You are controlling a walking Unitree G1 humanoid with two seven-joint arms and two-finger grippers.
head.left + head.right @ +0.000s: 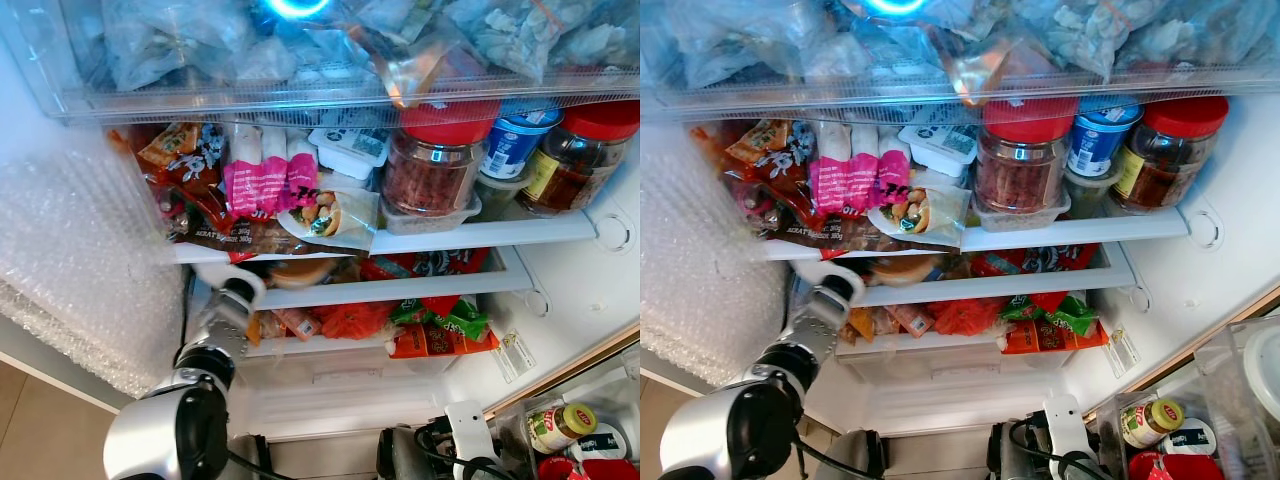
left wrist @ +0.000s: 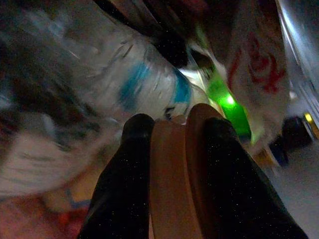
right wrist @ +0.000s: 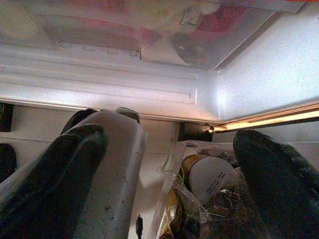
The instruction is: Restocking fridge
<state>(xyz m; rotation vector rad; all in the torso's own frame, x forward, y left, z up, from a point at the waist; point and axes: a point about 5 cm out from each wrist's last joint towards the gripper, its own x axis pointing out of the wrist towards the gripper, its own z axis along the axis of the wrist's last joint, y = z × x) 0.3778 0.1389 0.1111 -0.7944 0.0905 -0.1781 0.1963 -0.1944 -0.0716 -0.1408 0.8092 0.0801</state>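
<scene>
My left arm (image 1: 215,340) reaches up into the open fridge, its gripper (image 2: 177,122) at the left end of the middle shelf (image 1: 400,290). The gripper is shut on a flat tan item (image 2: 169,189), whose brown edge (image 1: 300,272) shows just under the upper shelf. Blurred plastic packets with blue and green print (image 2: 164,84) lie right in front of the fingers. My right gripper (image 3: 172,144) hangs low by the fridge's bottom ledge, its fingers (image 3: 55,179) wide open with nothing between them.
The upper shelf (image 1: 480,235) holds a red-lidded jar (image 1: 432,165), a blue-lidded tub (image 1: 520,135), a dark jar (image 1: 585,150) and pink packets (image 1: 262,180). Red and green packets (image 1: 440,325) lie lower down. Bubble wrap (image 1: 80,270) hangs left. Door bin bottles (image 1: 560,425) sit bottom right.
</scene>
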